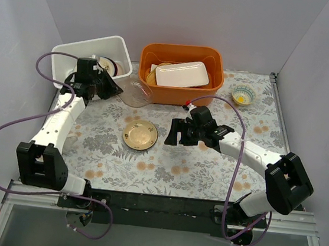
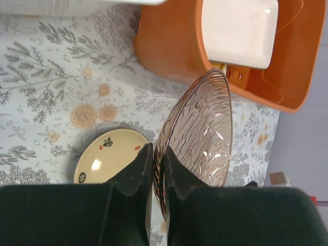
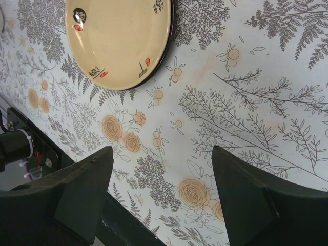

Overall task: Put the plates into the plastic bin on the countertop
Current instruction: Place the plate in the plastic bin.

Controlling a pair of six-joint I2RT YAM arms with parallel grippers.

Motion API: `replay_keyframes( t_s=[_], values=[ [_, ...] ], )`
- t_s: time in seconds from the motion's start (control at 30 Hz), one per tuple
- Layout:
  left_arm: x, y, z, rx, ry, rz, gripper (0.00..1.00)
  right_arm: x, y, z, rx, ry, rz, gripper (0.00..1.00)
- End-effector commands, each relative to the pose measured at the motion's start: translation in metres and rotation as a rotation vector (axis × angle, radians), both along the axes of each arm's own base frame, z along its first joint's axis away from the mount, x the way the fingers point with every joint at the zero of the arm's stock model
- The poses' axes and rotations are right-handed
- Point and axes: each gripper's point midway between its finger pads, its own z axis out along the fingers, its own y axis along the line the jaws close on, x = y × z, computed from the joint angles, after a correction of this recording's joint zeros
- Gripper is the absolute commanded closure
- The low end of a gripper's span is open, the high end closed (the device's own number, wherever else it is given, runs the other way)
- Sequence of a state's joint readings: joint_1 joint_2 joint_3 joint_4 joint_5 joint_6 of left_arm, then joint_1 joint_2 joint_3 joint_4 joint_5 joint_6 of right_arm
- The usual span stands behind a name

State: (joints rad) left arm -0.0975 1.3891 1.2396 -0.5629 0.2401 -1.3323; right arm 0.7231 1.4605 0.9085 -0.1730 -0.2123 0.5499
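My left gripper (image 2: 158, 163) is shut on the rim of a clear amber-tinted ribbed plate (image 2: 202, 130), which it holds on edge above the countertop (image 1: 207, 163). From above, this gripper (image 1: 119, 88) and its plate (image 1: 137, 94) hang between the white plastic bin (image 1: 71, 53) and the orange tub. A plate (image 1: 108, 66) lies inside the bin. A cream plate (image 1: 140, 135) with red and black marks lies flat on the countertop. My right gripper (image 1: 174, 132) stands open and empty just right of it. In the right wrist view the cream plate (image 3: 118, 38) lies beyond the open gripper (image 3: 161, 149).
An orange tub (image 1: 210, 84) at the back holds a white rectangular dish (image 1: 182, 74). A small yellow-centred bowl (image 1: 243, 96) sits at the back right. Grey walls close in three sides, and a black rail (image 1: 161, 206) runs along the near edge.
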Motion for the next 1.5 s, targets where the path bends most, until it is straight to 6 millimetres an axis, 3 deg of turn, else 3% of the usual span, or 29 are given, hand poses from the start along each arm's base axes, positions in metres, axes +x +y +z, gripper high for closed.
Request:
replay_keyframes(
  t_s=[0.0,0.37,0.83,1.03,1.2,1.47],
  values=[
    [0.021,0.033,0.030,-0.061,-0.060,0.031,1.00,0.003,0.006,0.004,0.025,-0.031,0.018,0.15],
    [0.075,0.096,0.053,-0.065,-0.113,0.140,1.00,0.004,0.007,0.005,0.021,-0.037,0.035,0.13],
    [0.126,0.151,0.042,-0.079,-0.103,0.243,1.00,0.004,0.009,-0.008,0.005,-0.020,0.054,0.13],
    [0.142,0.175,0.027,-0.068,-0.076,0.290,1.00,0.002,0.011,-0.014,0.007,-0.007,0.070,0.13],
    [0.152,0.185,0.016,-0.054,-0.055,0.307,1.00,0.002,0.012,-0.016,0.005,-0.004,0.081,0.13],
    [0.155,0.193,-0.020,-0.048,0.011,0.336,1.00,0.000,0.012,-0.019,0.001,0.005,0.089,0.13]
  ],
)
